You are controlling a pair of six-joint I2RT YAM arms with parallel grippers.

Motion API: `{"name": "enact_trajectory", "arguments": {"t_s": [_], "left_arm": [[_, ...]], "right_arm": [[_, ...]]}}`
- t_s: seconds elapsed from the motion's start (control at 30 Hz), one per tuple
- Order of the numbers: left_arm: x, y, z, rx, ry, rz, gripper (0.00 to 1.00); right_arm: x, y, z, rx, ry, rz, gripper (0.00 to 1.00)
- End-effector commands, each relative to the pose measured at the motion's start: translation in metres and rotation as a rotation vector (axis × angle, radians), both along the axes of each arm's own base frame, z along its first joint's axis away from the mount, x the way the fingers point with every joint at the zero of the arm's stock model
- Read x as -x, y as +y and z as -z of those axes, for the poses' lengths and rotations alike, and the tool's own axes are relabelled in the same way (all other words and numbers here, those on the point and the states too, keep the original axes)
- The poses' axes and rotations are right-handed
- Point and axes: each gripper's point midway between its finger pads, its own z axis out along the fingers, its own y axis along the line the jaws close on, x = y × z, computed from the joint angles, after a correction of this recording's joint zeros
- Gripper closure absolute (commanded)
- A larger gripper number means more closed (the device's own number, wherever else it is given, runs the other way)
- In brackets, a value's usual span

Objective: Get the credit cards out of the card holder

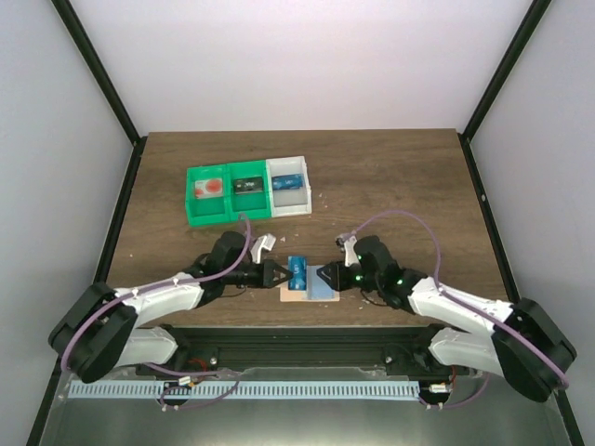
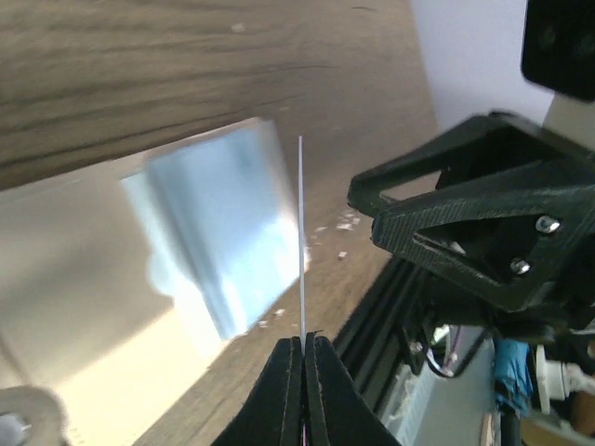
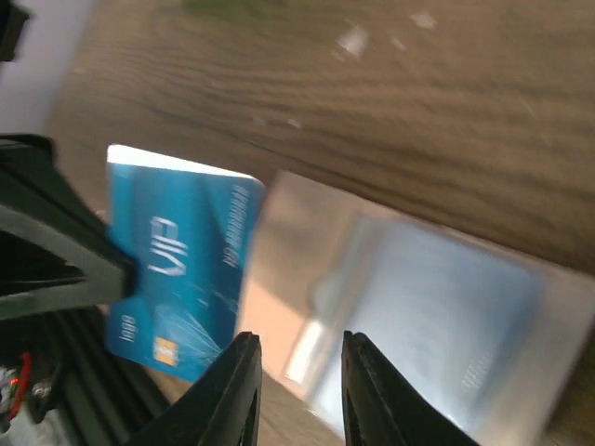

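The tan card holder (image 1: 296,295) lies flat near the table's front edge, with a light blue credit card (image 1: 326,280) lying on it. My left gripper (image 1: 282,272) is shut on a darker blue "VIP" credit card (image 1: 297,271) and holds it over the left part of the holder. In the left wrist view that card (image 2: 300,232) shows edge-on between the shut jaws, beside the holder (image 2: 65,307) and the light blue card (image 2: 218,223). My right gripper (image 3: 297,372) is open and empty over the holder (image 3: 279,269); the VIP card (image 3: 177,251) and the light blue card (image 3: 437,316) show there too.
A green bin (image 1: 197,216) and a white bin (image 1: 303,206) stand side by side at the back, left of centre, holding small items. The black frame rail (image 1: 297,334) runs just below the table's front edge.
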Motion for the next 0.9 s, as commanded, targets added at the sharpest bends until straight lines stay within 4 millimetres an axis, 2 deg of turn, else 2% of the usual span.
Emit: {"name": "enact_trajectory", "arguments": {"t_s": [0.0, 0.23, 0.3, 0.43, 0.5, 0.63, 0.87], "left_arm": [[0.017, -0.004, -0.030, 0.015, -0.131, 0.180, 1.00], [0.048, -0.010, -0.082, 0.195, -0.215, 0.352, 1.00], [0.053, -0.010, -0.088, 0.244, -0.219, 0.372, 1.00], [0.067, -0.011, -0.098, 0.315, -0.205, 0.440, 1.00], [0.072, -0.010, -0.104, 0.352, -0.204, 0.460, 1.00], [0.076, -0.009, -0.109, 0.378, -0.208, 0.478, 1.00], [0.082, -0.007, -0.112, 0.406, -0.207, 0.495, 1.00]], "right_arm": [[0.007, 0.017, -0.061, -0.038, -0.150, -0.191, 0.72], [0.035, 0.012, -0.123, -0.088, -0.248, -0.325, 0.61], [0.040, 0.009, -0.131, -0.085, -0.245, -0.336, 0.57], [0.051, 0.006, -0.136, -0.054, -0.191, -0.375, 0.47], [0.058, 0.006, -0.140, -0.062, -0.173, -0.410, 0.48], [0.071, 0.012, -0.153, -0.130, -0.176, -0.478, 0.61], [0.069, 0.019, -0.153, -0.142, -0.163, -0.511, 0.64]]}}
